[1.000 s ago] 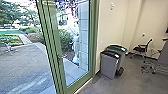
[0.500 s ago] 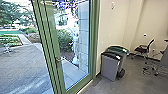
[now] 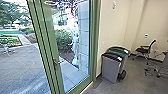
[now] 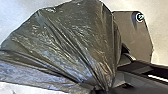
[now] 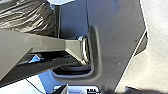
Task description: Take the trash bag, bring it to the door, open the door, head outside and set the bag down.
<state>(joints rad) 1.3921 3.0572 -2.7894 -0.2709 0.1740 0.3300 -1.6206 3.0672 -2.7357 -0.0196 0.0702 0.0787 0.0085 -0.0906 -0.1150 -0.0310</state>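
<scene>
So we've got the bag [image 4: 75,37] up by the left end effector [image 4: 103,90], which looks closed on its bunched neck; as for the right end effector, we can't tell if it's wide or narrow; the door [image 3: 51,37] looks shut from here, so we'd call this the carry part done, opening and set-down not done. Our main worry is the thin plastic: all the folds pull into one small bunch, so a heavy load or a jerk could tear it or let it slip; the bag also spreads out wide, so it could snag on the handle [image 3: 57,62] or the frame [image 3: 94,45] if we cut the doorway close; the grey bin [image 3: 110,68] sits near that frame too, so a sloppy turn might clip it. Writing-wise, there's a pale label [image 3: 120,59] on the bin's lid and a small marking [image 5: 92,90] on the robot; we can't read either, and no brand is legible.
</scene>
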